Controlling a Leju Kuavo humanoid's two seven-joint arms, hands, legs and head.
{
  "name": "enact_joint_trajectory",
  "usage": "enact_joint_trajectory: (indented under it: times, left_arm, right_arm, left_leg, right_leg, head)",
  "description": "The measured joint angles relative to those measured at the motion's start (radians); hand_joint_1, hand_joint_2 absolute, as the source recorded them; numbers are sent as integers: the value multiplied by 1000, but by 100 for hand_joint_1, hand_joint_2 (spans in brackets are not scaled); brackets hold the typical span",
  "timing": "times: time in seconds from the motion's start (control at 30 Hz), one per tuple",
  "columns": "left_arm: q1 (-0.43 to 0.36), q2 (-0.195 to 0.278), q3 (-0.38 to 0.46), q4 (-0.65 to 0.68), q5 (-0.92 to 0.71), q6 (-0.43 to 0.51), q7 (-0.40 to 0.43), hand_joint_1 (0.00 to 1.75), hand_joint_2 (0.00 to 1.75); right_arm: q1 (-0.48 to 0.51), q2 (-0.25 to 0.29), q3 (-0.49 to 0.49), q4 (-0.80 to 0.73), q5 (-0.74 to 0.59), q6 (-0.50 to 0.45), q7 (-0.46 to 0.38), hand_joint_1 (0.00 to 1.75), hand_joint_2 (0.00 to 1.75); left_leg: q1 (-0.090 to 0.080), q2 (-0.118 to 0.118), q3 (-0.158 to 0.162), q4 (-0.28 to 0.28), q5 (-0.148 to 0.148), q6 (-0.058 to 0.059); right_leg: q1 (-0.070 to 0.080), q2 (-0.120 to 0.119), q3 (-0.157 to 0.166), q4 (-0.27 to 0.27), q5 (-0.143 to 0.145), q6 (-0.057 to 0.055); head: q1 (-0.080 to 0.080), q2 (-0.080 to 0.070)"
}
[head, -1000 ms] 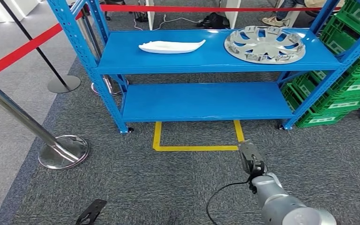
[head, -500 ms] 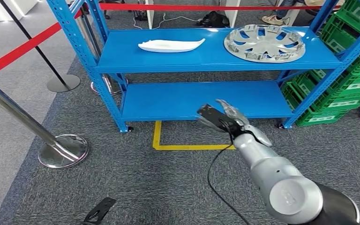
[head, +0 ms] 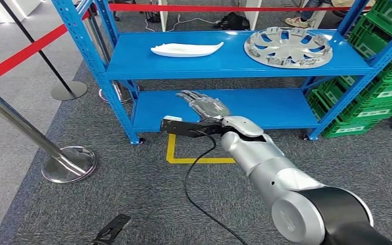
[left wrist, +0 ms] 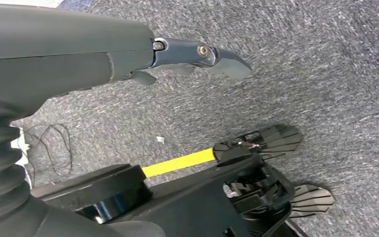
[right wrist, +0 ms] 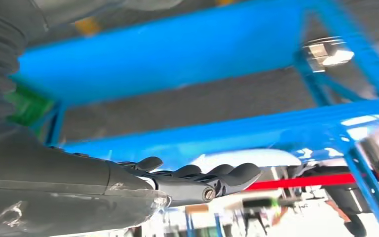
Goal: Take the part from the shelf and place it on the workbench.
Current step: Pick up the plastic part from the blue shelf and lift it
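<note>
Right hand (head: 201, 109), fingers spread and empty, I reach toward the white molded part (head: 186, 50) on the blue shelf's (head: 235, 64) top level—likely light, stiff plastic, best gripped mid-body.

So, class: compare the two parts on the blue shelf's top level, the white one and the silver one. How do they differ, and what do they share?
The white part is long, narrow and pointed at both ends; the silver hubcap is round. The white part is plain and solid, while the hubcap has spoke-like cut-outs. The white part lies left of the middle, the hubcap at the right end. Both lie flat on the top shelf, untouched.
</note>
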Motion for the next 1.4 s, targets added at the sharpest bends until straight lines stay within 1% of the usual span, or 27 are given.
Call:
enact_joint_trajectory:
  times: [0.07, 0.13, 0.27, 0.47, 0.6, 0.77, 0.9, 1.17, 1.27, 1.4]
  left_arm:
    - [-2, -1, -1, 0, -1, -1, 1, 0, 175]
    - [-4, -2, -2, 0, -2, -1, 2, 0, 175]
    - [-5, -2, -12, 0, -11, -2, 7, 0, 175]
    - [-12, -3, -18, 0, -22, -6, 16, 0, 175]
    - [-18, -3, -20, 1, -27, -8, 19, 0, 175]
    - [-20, -3, -21, 3, -27, -10, 21, 0, 175]
    - [-20, -3, -21, 3, -23, -13, 22, 0, 0]
    - [-20, -2, -20, 3, -15, -15, 18, 0, 0]
    - [-21, -1, -20, 3, -15, -15, 12, 0, 0]
    - [-21, 1, -20, 3, -15, -13, 6, 0, 0]
  right_arm:
    - [-5, -4, 71, 0, 53, -20, 45, 0, 175]
    - [-13, -12, 131, 0, 72, -37, 87, 0, 175]
    - [-44, -41, 246, 1, 78, -71, 213, 0, 175]
    - [-107, -99, 390, 6, 82, -78, 358, 0, 175]
    - [-143, -139, 445, 13, 80, -68, 406, 0, 175]
    - [-174, -197, 465, 23, 72, -48, 439, 0, 175]
    - [-181, -235, 465, 30, 63, -40, 454, 0, 175]
    - [-170, -289, 460, 47, 36, -12, 505, 0, 175]
    - [-157, -305, 451, 52, 22, -12, 506, 0, 175]
    - [-142, -310, 437, 54, 8, -17, 492, 0, 175]
  left_leg:
    - [0, 0, 0, 0, 0, 0]
    - [0, 0, 0, 0, 0, 0]
    - [0, 0, 0, 0, 1, -1]
    - [0, 0, 0, 0, 1, 0]
    - [0, 0, -1, 0, 1, 0]
    - [0, 0, -1, 0, 2, 0]
    - [0, 0, -1, 0, 1, 0]
    - [0, 0, -1, 0, 2, 0]
    - [-1, 0, -1, 0, 2, 0]
    - [-1, 0, -1, 0, 2, 0]
  right_leg:
    - [0, 0, 0, 0, 0, 0]
    - [0, 0, 0, 0, 0, 0]
    - [0, 0, -1, 0, 1, 0]
    - [0, 0, -1, 0, 1, 0]
    - [0, 0, -1, 0, 2, 0]
    - [0, 0, -1, 0, 2, 1]
    - [0, 0, -1, 0, 2, 1]
    - [-1, 0, -1, 0, 2, 1]
    - [-1, 0, -1, 0, 2, 1]
    - [-1, 0, -2, 0, 2, 1]
  head:
    - [0, 0]
    - [0, 0]
    - [0, 0]
    - [0, 0]
    - [0, 0]
    - [0, 0]
    - [0, 0]
    - [0, 0]
    - [0, 0]
    - [0, 0]
